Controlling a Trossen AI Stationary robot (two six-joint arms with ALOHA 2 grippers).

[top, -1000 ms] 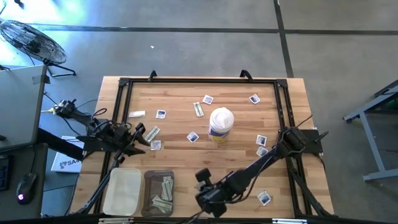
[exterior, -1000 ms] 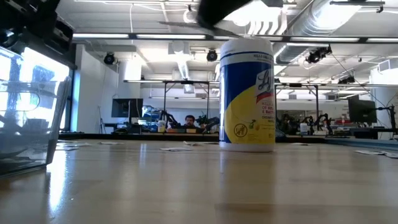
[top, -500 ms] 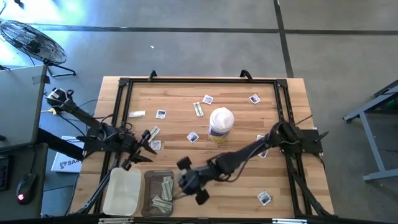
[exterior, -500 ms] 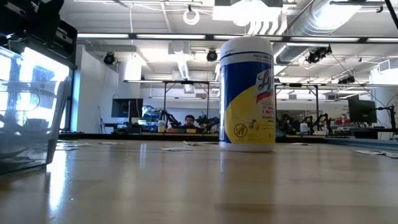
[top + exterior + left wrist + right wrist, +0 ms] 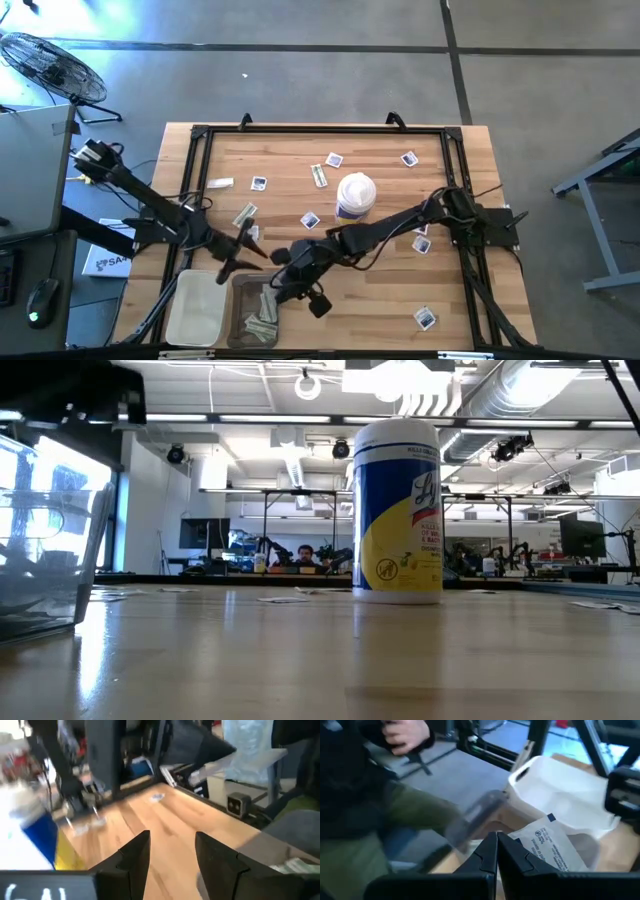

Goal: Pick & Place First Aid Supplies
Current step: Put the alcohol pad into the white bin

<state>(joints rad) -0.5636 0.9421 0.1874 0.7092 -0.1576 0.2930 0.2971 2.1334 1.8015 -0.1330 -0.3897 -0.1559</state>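
Right end effector [image 5: 283, 283]: fingers pressed together, pinching a square white packet with blue print [image 5: 551, 847] at its edge. You have it over the near counter edge, just above the clear plastic bin [image 5: 254, 310] that already holds several narrow pale green-white strips [image 5: 262, 312]. A white plastic tub [image 5: 199, 307] sits just beside that bin, on its left.

Left end effector [image 5: 246, 250]: fingers spread, nothing between them. It hangs above the light wooden counter [image 5: 380, 300] near the bins, close to the right end effector.

More square packets [image 5: 335, 159] and strips [image 5: 245, 214] lie scattered across the counter, several near the upright white-lidded cylindrical canister with a blue and yellow label [image 5: 354, 200] at mid-counter. One square packet [image 5: 425, 319] lies alone near the right front corner.
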